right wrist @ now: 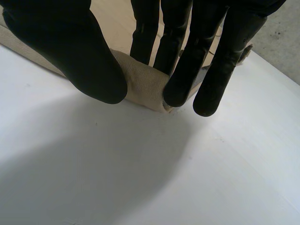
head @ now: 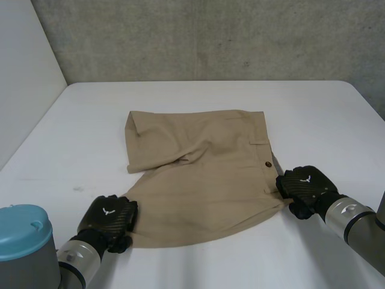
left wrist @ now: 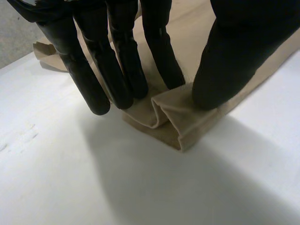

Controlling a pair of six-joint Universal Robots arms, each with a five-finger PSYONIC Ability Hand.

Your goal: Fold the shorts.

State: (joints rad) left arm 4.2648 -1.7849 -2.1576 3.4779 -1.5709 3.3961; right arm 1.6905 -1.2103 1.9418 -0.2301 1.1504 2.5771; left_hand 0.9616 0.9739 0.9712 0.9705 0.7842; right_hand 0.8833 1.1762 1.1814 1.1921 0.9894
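Shorts (head: 198,180) are pinched at their two near corners: the left hand (head: 109,215) clamps a bunched hem corner between thumb and fingers, and the right hand (head: 305,186) grips the waistband corner likewise. Beyond and between both hands, the tan cloth lies flat on the white counter (head: 72,138).

In the head view we cannot see the near corners of the shorts (head: 198,180): the left hand (head: 108,218) covers one, and the right hand (head: 305,186) covers the waistband end. Both arms run out of view. In the wrist views the palms are cut off, and the fingers (left wrist: 117,61) hide much of the cloth. The dark dot (head: 268,162) by the waistband is a button.
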